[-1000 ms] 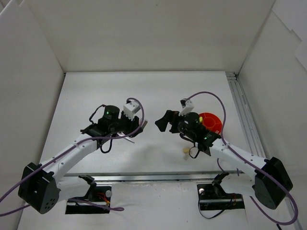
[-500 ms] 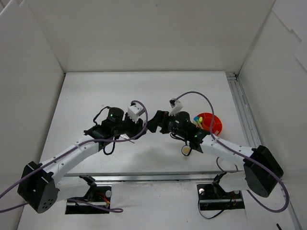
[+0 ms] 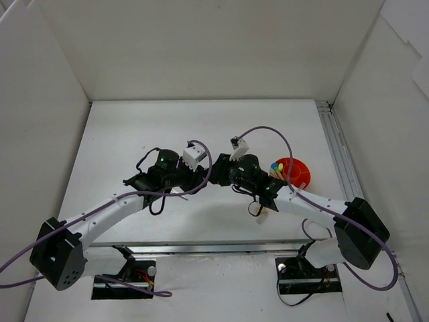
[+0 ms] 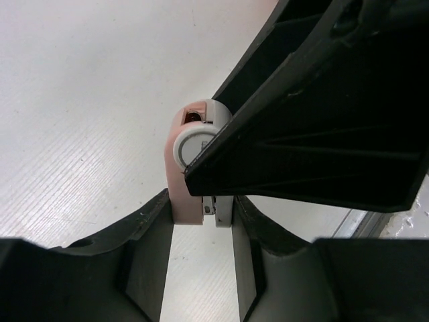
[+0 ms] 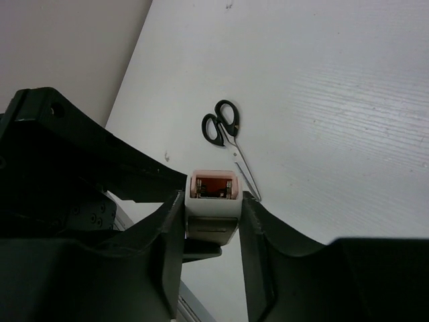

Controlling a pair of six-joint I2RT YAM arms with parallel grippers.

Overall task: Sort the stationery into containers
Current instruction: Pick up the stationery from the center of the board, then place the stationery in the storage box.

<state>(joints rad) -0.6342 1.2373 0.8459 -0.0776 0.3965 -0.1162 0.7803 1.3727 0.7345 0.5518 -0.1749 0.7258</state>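
Observation:
A small pinkish-and-white clip (image 4: 193, 176) hangs above the table between both grippers. My left gripper (image 4: 201, 204) is shut on one end of it. My right gripper (image 5: 213, 204) is shut on the other end of the clip (image 5: 212, 209), its fingers pressing both white sides. In the top view the two grippers meet at mid-table, left gripper (image 3: 200, 176) against right gripper (image 3: 216, 176). The round orange-red pot (image 3: 299, 176) stands to the right, with highlighters (image 3: 275, 166) in it. Most other stationery is out of view.
Black-handled scissors (image 5: 225, 134) lie on the white table beneath the grippers. A small beige and white eraser (image 3: 258, 209) lies under the right forearm. White walls enclose the table, and a metal rail (image 3: 338, 161) runs down its right side.
My right arm has swung left to the left gripper, and its jaws have gone from wide open to shut on the clip. The left arm has edged right, still holding the clip.

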